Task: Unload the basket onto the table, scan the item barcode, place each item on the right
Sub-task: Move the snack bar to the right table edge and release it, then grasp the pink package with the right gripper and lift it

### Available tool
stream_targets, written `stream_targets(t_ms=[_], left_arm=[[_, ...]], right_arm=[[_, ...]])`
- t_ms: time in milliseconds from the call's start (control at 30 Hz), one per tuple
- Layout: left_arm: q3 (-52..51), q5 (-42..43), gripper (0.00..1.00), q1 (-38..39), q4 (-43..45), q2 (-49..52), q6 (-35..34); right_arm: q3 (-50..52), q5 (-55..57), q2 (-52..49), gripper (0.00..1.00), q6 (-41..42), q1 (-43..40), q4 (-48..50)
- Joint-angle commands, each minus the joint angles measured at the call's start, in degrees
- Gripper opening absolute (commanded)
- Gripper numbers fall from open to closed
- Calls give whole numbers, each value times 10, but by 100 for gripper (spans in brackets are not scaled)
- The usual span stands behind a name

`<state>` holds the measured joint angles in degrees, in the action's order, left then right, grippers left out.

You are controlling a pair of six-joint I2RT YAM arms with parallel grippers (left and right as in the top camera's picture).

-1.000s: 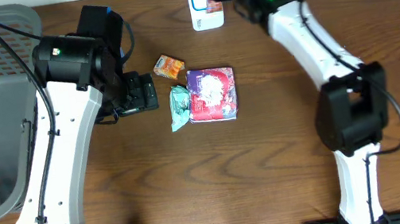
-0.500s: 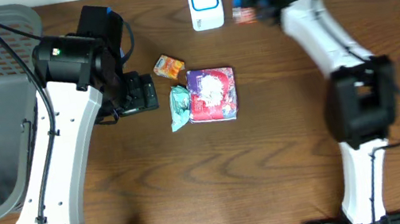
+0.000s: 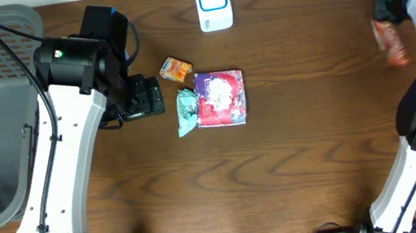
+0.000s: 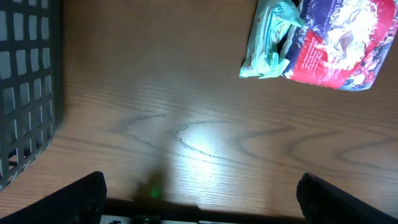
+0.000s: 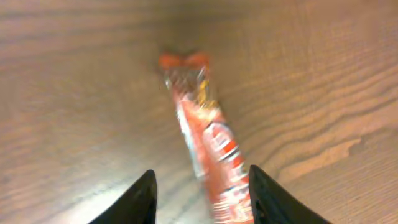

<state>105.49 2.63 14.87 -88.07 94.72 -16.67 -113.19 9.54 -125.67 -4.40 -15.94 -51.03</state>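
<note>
Overhead: snack bar (image 3: 390, 41) well right of scanner (image 3: 213, 3), lengthwise front-to-back; right gripper (image 5: 202, 183) parted loosely around it; left gripper (image 4: 202, 186) wide by packets (image 3: 220, 98).

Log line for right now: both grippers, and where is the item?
left gripper: open, empty, near green packet | right gripper: open, red packet between jaws, far right | white scanner: top centre, unattended

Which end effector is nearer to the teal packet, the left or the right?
Left. The left end effector is just beside the teal packet, a little apart from it. The right end effector is far off, at the right side of the overhead view.
</note>
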Motion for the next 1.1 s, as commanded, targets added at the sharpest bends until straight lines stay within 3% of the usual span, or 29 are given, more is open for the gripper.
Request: stream_targets(t_ms=[0, 200, 300, 333, 367, 700, 967, 1033, 1067], left_arm=[[4, -3, 98, 0, -1, 4, -1], [4, -3, 98, 0, -1, 4, -1], [4, -3, 98, 0, -1, 4, -1], [4, -3, 98, 0, -1, 4, -1], [4, -3, 98, 0, -1, 4, -1], [4, -3, 98, 0, -1, 4, -1], [4, -3, 98, 0, -1, 4, -1], [4, -3, 98, 0, -1, 4, -1], [4, -3, 98, 0, -1, 4, -1]], right_arm=[[-1, -65, 12, 45, 23, -8, -10], [-1, -199, 90, 49, 49, 9, -23], [-1, -386, 131, 75, 48, 26, -42], [-1, -445, 141, 97, 48, 36, -50], [-1, -495, 149, 99, 48, 52, -63], [49, -457, 98, 99, 72, 236, -173], [170, -457, 24, 99, 135, 329, -106], [190, -457, 7, 82, 147, 342, -82], [198, -457, 0, 67, 151, 347, -72]])
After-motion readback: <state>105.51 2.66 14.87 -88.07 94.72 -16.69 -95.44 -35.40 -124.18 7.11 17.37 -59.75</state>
